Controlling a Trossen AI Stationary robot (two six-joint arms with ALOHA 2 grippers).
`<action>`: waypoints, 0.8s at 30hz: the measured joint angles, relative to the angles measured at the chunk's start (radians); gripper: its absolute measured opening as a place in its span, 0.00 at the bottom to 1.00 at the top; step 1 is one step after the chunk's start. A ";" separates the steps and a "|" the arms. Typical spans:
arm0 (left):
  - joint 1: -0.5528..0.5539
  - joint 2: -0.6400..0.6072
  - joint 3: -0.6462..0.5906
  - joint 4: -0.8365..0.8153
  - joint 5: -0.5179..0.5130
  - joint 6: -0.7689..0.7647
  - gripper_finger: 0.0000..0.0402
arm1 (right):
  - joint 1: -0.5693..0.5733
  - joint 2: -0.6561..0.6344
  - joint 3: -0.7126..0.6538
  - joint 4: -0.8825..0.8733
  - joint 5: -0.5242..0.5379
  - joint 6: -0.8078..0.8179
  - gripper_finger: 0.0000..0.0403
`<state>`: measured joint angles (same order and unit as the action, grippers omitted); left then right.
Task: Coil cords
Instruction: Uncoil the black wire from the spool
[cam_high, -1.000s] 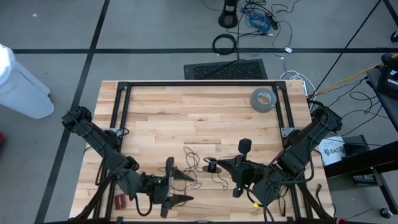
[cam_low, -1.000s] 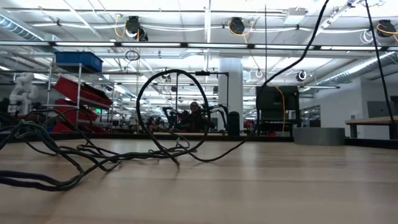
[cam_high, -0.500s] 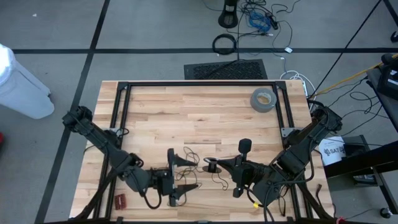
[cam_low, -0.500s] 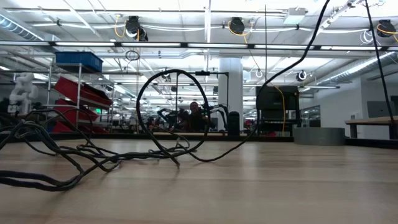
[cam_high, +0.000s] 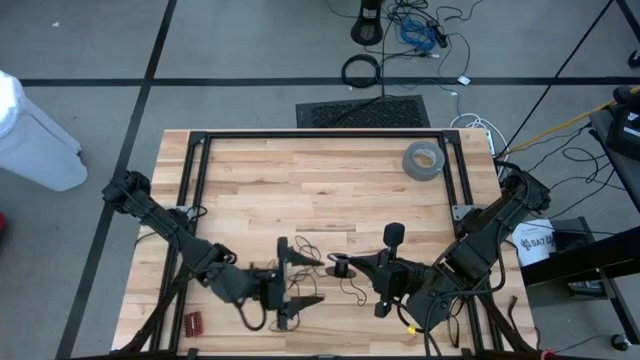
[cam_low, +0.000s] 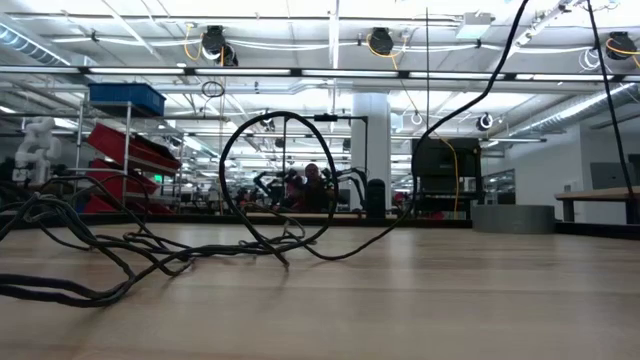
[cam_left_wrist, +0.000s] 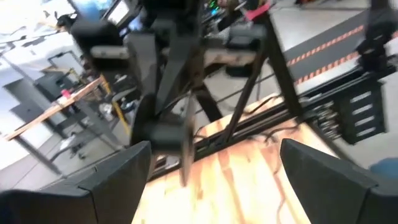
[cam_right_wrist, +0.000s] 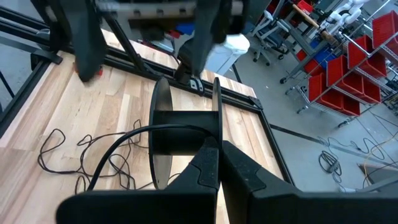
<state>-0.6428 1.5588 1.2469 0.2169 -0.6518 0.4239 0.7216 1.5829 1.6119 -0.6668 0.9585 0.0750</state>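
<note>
The cord (cam_high: 312, 246) is a thin black wire lying in loose loops on the wooden table, between my two grippers and near the front. It shows again in the right wrist view (cam_right_wrist: 93, 155) and in the low view (cam_low: 280, 180), where one loop stands up. One strand runs onto the hub of a small black spool (cam_right_wrist: 183, 134). My right gripper (cam_high: 353, 266) is shut on this spool above the table. My left gripper (cam_high: 318, 278) hangs open and level just left of the spool, with nothing between its fingers (cam_left_wrist: 118, 180). My right gripper pinches the rim of one of the spool's two discs (cam_right_wrist: 217, 127) between its two fingers. They come from the table's right side, slanting a little down. The spool is clear of the table, its axis about level, and the cord hangs slack from its hub (cam_right_wrist: 180, 129).
A grey tape roll (cam_high: 423, 160) lies at the table's far right. A black frame rail (cam_high: 320, 135) runs along the far edge and down both sides. A small red object (cam_high: 192, 322) sits at the near left corner. The middle and far parts of the table are bare wood.
My left gripper has gone toward the table's right edge and a little toward the far edge, closer to the spool, staying open. The right gripper, the spool and the cord have kept still.
</note>
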 joint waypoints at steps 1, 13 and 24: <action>0.006 0.005 0.000 -0.001 0.000 0.000 0.89 | 0.000 0.000 0.000 0.001 0.000 0.000 0.00; 0.020 0.018 0.000 -0.005 0.001 0.007 0.77 | 0.000 0.000 0.000 0.005 0.000 -0.001 0.00; 0.053 0.018 0.000 0.003 0.079 -0.045 0.74 | 0.000 0.000 0.000 0.013 0.000 -0.004 0.00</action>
<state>-0.5899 1.5772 1.2469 0.2201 -0.5728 0.3784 0.7216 1.5829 1.6119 -0.6540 0.9581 0.0710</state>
